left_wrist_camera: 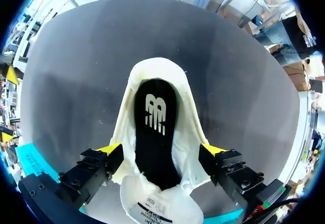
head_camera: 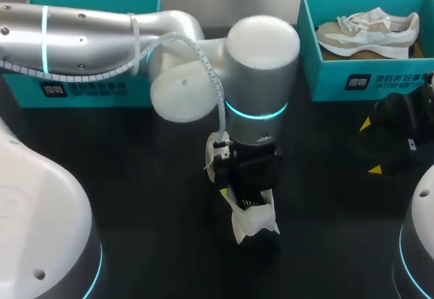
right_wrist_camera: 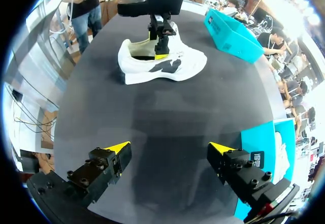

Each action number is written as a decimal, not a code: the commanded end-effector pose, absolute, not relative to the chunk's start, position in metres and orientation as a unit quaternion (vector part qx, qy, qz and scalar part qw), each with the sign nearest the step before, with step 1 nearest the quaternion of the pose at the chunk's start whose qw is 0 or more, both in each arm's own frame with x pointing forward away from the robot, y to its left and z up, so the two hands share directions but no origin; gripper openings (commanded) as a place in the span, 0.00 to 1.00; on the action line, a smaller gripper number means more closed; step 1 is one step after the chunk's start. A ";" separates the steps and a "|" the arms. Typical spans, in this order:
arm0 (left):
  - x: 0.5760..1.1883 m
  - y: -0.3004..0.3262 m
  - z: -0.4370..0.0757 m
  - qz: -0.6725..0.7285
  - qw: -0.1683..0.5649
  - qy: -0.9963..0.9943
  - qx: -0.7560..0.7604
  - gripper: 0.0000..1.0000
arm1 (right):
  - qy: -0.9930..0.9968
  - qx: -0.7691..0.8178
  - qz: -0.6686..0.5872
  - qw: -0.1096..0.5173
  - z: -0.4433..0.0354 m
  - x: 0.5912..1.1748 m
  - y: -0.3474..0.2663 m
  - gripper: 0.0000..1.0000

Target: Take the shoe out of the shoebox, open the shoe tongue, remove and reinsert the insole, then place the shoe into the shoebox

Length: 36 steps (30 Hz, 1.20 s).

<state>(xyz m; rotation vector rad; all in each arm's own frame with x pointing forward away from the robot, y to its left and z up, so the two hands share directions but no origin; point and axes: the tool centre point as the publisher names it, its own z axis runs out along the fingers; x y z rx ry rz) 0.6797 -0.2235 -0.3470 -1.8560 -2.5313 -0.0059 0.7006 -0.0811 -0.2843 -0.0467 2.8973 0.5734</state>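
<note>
Straddling the white shoe (left_wrist_camera: 190, 142), left pincer (left_wrist_camera: 161, 152) spread, right pincer (right_wrist_camera: 170, 150) spread too, well apart

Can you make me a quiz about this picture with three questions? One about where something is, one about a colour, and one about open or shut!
1. The left tool is over a shoe. Where is that shoe?
A. in a box
B. on the table
C. on top of the right tool

2. What colour is the insole inside that shoe?
A. black
B. red
C. yellow

3. How is the right tool?
A. shut on a shoe
B. shut on a box
C. open, holding nothing

Answers:
1 B: the shoe lies on the dark table, right under the left tool.
2 A: the left wrist view looks straight down into the shoe, and its insole is black.
3 C: its two yellow tips stand far apart with only bare table between them.
</note>
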 end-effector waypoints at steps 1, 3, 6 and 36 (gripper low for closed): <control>0.693 -0.206 -0.339 0.030 0.002 -0.802 -0.596 1.00 | 0.977 -0.015 0.191 0.094 -0.284 0.700 -0.081 1.00; 0.699 -0.206 -0.338 0.038 0.008 -0.799 -0.600 1.00 | 0.977 -0.015 0.191 0.094 -0.284 0.700 -0.081 1.00; 0.706 -0.207 -0.337 0.040 0.013 -0.797 -0.603 1.00 | 0.977 -0.015 0.191 0.094 -0.284 0.700 -0.081 1.00; 0.784 -0.178 -0.271 0.053 0.008 -0.794 -0.605 0.42 | 0.977 -0.015 0.191 0.094 -0.284 0.700 -0.081 1.00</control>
